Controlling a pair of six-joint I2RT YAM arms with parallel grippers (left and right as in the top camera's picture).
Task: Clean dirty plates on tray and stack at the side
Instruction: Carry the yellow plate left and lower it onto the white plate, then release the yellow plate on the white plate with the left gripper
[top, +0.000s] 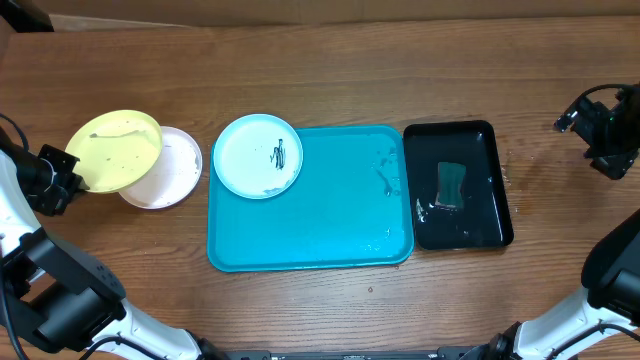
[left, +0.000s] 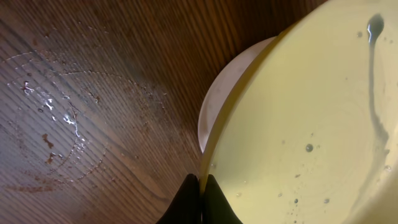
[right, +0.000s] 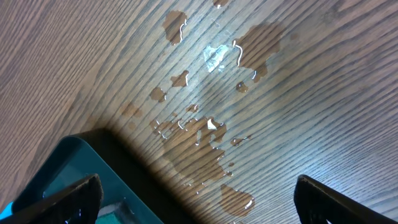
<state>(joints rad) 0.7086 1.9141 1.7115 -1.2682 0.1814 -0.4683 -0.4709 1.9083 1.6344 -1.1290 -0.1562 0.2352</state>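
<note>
Your left gripper (left: 200, 185) has its fingers pinched on the rim of the yellow-green plate (top: 115, 150). It holds the plate left of the tray (top: 330, 235), partly over the white plate (top: 178, 182), probably so the two can stack there. The light blue plate (top: 258, 155) sits at the tray's far-left corner. It carries dark smears, so it looks like the one left to clean. Your right gripper (top: 590, 125) hangs well right of the tray, fingers spread and empty, likely free for the sponge (top: 450, 185).
</note>
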